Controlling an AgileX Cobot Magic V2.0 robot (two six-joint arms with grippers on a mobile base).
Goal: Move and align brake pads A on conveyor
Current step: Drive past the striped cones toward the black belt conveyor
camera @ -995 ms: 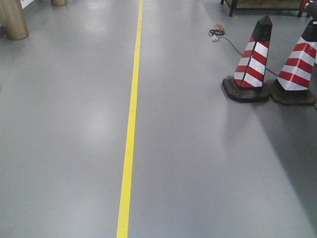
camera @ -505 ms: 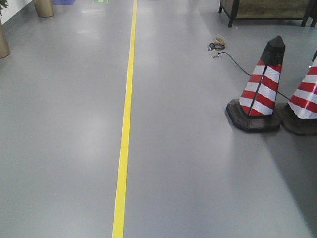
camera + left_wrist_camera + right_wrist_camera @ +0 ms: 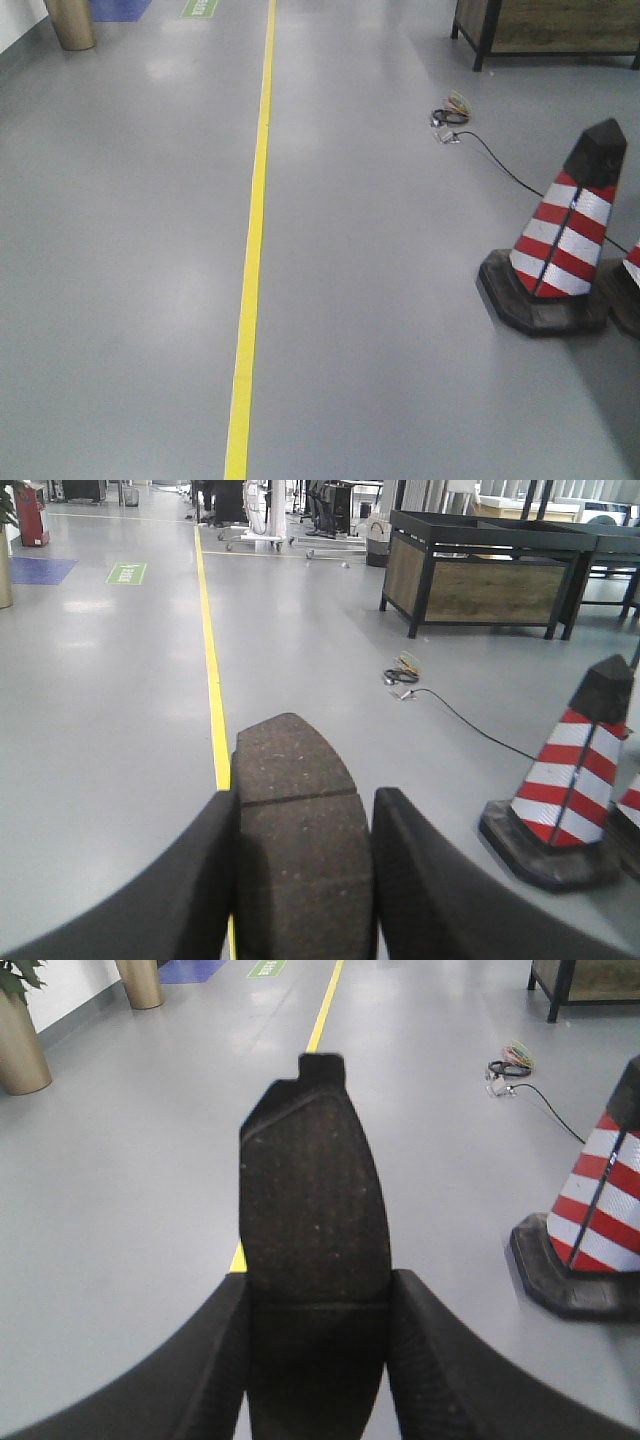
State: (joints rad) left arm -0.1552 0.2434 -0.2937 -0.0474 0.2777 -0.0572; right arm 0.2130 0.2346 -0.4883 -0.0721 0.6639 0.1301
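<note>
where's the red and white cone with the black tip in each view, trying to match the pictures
Exterior front-facing: cone at the right, mid-height, whole.
Left wrist: cone at the right edge, right of the held brake pad.
Right wrist: cone at the right edge, cut off by the frame.
Shared landmark: yellow floor line, left of the cone in every view.

**Colours before you**

Your floor point(image 3: 400, 330) is plain grey, split by one yellow line point(image 3: 252, 250). The cone point(image 3: 565, 240) wears slanted red and white stripes between black tip and black base. The brake pad point(image 3: 295, 780) in your left gripper point(image 3: 303, 810) is speckled grey-brown; the other brake pad point(image 3: 315, 1180), in your right gripper point(image 3: 318, 1295), is near-black with pale flecks.
</note>
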